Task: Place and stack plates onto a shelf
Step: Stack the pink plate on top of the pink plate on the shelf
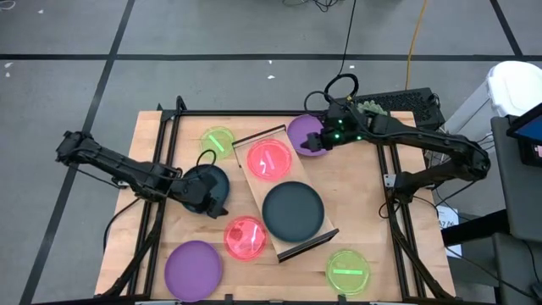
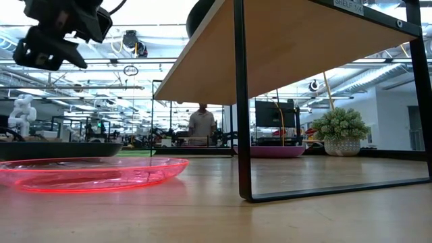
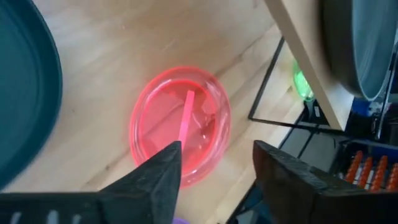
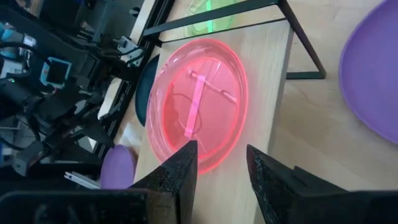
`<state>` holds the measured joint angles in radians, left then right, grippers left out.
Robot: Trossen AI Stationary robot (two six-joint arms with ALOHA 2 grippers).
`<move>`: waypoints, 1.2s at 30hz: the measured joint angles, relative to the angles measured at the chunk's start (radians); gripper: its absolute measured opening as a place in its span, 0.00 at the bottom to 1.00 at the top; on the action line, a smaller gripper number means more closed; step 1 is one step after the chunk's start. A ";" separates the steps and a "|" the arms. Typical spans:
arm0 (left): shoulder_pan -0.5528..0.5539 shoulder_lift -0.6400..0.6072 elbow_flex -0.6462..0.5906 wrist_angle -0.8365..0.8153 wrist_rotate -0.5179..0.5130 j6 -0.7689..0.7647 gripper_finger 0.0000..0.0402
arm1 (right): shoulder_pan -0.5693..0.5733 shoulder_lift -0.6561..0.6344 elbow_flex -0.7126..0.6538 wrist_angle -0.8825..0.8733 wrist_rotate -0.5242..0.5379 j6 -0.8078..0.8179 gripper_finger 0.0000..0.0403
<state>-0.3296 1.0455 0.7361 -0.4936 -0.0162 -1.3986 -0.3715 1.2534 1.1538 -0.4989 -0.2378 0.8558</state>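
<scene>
The right gripper (image 1: pixel 320 141), fingers apart and empty, is hovering between the purple plate (image 1: pixel 306 133) and the shelf (image 1: pixel 292 241), where a teal-black plate (image 1: pixel 293 211) and a pink plate (image 4: pixel 200 104) are lying. It is clear of the purple rim. The left gripper (image 3: pixel 214 171), open, is hanging above another pink plate (image 3: pixel 179 124).

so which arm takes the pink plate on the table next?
Left, probably. The left gripper, open, hangs beside the pink plate on the table, with that plate just ahead of its fingers in the wrist view. The right gripper is at the shelf's far end.
</scene>
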 joint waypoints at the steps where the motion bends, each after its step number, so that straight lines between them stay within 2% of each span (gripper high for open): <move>1: -0.007 0.007 0.000 0.006 0.000 -0.012 0.53 | 0.002 -0.006 0.000 -0.002 0.000 -0.013 0.30; 7: -0.066 0.085 0.000 0.046 -0.008 -0.107 0.55 | 0.007 -0.055 0.000 -0.002 -0.003 -0.123 0.30; 11: -0.092 0.135 0.000 0.050 -0.011 -0.173 0.56 | 0.007 -0.102 0.000 -0.004 -0.050 -0.170 0.30; 22: -0.095 0.250 0.000 0.052 -0.011 -0.178 0.56 | 0.051 -0.226 0.000 -0.008 -0.063 -0.259 0.30; 36: -0.094 0.390 0.000 0.071 -0.011 -0.175 0.56 | 0.125 -0.263 0.000 -0.045 -0.054 -0.321 0.30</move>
<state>-0.4240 1.4359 0.7361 -0.4231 -0.0269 -1.5738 -0.2465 0.9905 1.1538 -0.5442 -0.2917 0.5346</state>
